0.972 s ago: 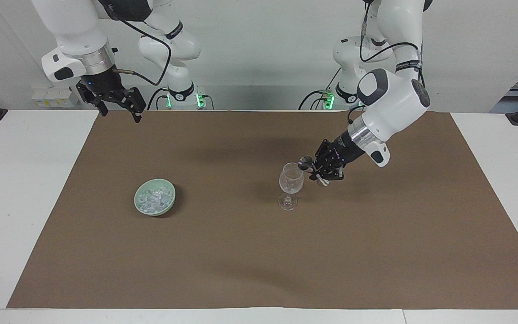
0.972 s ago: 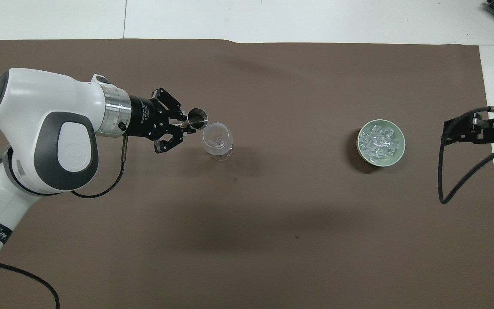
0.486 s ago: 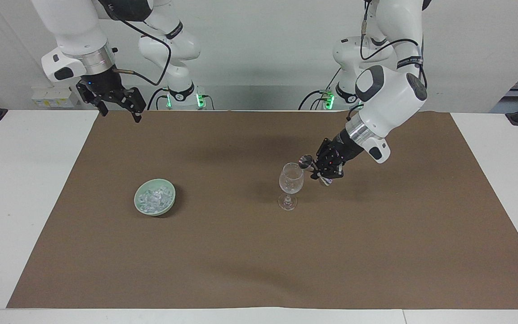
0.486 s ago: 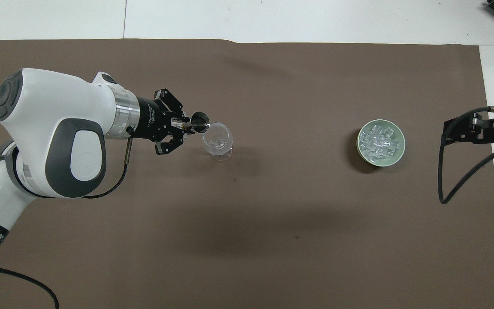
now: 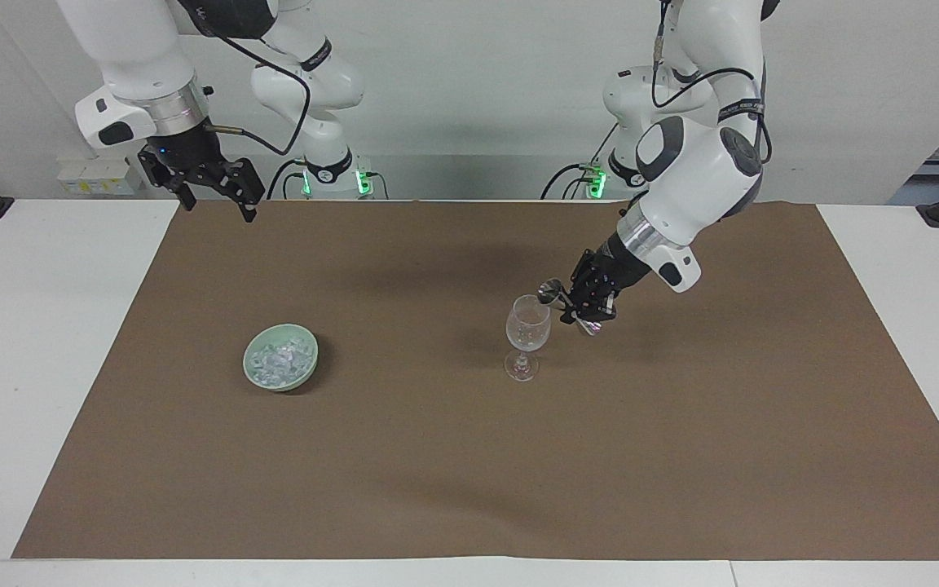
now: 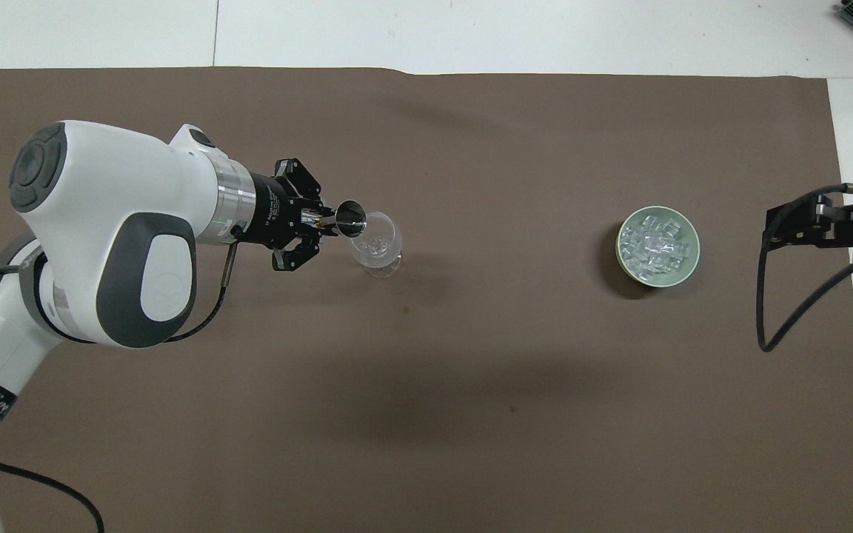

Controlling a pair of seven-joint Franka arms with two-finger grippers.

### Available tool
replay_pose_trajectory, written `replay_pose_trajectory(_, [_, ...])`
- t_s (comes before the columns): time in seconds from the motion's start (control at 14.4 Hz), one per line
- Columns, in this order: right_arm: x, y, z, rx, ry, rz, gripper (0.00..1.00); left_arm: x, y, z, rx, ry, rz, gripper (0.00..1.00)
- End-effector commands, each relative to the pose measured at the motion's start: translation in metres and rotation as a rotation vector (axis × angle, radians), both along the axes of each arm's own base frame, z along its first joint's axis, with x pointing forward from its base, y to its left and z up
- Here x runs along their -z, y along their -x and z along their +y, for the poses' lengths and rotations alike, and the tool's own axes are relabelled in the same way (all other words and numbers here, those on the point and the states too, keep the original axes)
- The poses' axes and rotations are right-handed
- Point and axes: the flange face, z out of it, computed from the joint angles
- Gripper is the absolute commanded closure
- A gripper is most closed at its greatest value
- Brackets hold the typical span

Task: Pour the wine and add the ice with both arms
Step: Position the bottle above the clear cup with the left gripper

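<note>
Steel jigger [image 5: 553,289] tilted over wine glass [image 5: 527,324].
Jigger is clenched in left gripper [image 5: 574,306]; right gripper [image 5: 217,200] is held released, waiting above counter [image 5: 46,342].

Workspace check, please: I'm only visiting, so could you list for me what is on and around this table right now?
Surface: brown mat on a white table.
Job's things: ice heaped in a green bowl; wine glass upright, toward the left arm's end.
Clutter: nothing seen.
Grippers: left gripper shut on a small metal cup, tipped at the glass's rim; right gripper open, waiting.
Cables: black cable loops from the right arm.
Surroundings: white wall.
</note>
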Motion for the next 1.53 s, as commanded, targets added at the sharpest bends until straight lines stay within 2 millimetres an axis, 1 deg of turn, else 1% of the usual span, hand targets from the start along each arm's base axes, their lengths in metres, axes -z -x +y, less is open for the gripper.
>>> replay_pose_trajectory(0.0, [0.0,0.0,-0.004,-0.022,-0.029,0.0,0.0,-0.005,0.011,-0.005,-0.011,-0.039,-0.022,1.0])
replay_pose_trajectory(0.21, [0.0,0.0,-0.004,-0.022,-0.029,0.0,0.0,-0.007,0.014,-0.011,-0.005,-0.068,-0.031,1.0])
replay_pose_trajectory(0.28, [0.0,0.0,-0.004,-0.022,-0.029,0.001,0.0,-0.007,0.017,-0.016,0.012,-0.083,-0.039,1.0])
replay_pose_trajectory(0.56, [-0.001,0.0,-0.004,-0.022,-0.029,0.0,0.0,-0.007,0.018,-0.018,0.021,-0.129,-0.058,1.0])
replay_pose_trajectory(1.04, [0.0,0.0,-0.004,-0.022,-0.029,0.001,0.0,-0.01,0.022,-0.028,0.017,-0.161,-0.074,1.0])
replay_pose_trajectory(1.46, [0.0,0.0,-0.004,-0.022,-0.029,0.0,0.0,-0.011,0.023,-0.031,0.02,-0.202,-0.094,1.0])
